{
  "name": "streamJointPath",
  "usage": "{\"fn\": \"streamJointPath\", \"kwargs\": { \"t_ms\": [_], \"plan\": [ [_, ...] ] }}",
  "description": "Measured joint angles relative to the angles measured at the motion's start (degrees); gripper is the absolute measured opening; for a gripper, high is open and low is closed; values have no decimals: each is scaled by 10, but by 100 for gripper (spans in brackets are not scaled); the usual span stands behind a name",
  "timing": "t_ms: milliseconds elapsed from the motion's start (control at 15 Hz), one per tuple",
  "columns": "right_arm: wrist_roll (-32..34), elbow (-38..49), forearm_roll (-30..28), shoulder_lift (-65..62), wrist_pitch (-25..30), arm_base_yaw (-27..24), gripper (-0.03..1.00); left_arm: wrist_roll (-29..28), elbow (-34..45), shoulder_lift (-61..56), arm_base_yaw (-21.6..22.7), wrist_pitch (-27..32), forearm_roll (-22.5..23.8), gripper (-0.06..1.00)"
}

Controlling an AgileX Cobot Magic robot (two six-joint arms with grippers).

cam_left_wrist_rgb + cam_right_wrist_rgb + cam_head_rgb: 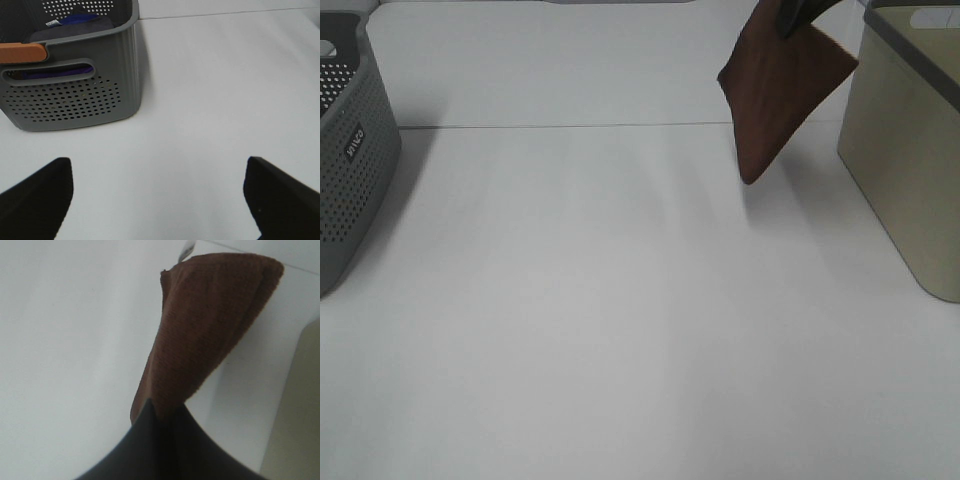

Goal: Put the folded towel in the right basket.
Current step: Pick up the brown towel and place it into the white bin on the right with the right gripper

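A folded brown towel (778,90) hangs in the air at the top right, held by one corner. My right gripper (798,15) is shut on that corner at the top edge of the high view. The right wrist view shows the towel (205,335) dangling from the closed fingers (150,440). The beige right basket (910,150) stands just to the right of the hanging towel. My left gripper (160,197) is open and empty above the table, facing the grey left basket (75,95); it is not visible in the high view.
The grey perforated basket (345,150) stands at the left edge and holds dark blue cloth (75,22). A seam line (570,126) runs across the white table. The beige basket's side wall also shows in the right wrist view (300,405).
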Motion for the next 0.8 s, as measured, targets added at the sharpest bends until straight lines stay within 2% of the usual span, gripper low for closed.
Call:
{"fn": "streamJointPath", "kwargs": {
  "t_ms": [200,333,800],
  "plan": [
    [3,-2,-45,-36,1,-2,1,0,0,0,0,0,0,88],
    [3,-2,-48,-60,1,-21,1,0,0,0,0,0,0,88],
    [-47,-4,-13,-97,2,-187,1,0,0,0,0,0,0,88]
  ]
}}
